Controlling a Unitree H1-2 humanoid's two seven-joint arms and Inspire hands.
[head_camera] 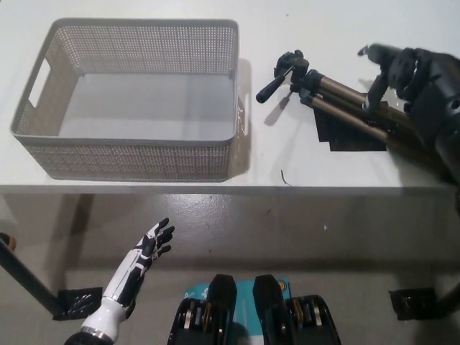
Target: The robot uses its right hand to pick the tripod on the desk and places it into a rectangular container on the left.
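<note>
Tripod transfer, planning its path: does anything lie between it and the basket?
Nothing visible. Only bare desk separates the tripod from the basket, though the basket's right wall must be cleared. The right hand is over the tripod's legs.

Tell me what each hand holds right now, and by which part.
Left hand holds nothing. Right hand is over the tripod legs; a closed hold cannot be told.

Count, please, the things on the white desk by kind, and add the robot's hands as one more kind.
Baskets: 1, the grey perforated container, nothing inside.
Tripods: 1, the folded tripod.
Dark flat mats: 1, the mat under the tripod legs.
Robot hands: 2, the black right hand over the tripod, the white left hand below the desk edge.
Total: 5.
</note>
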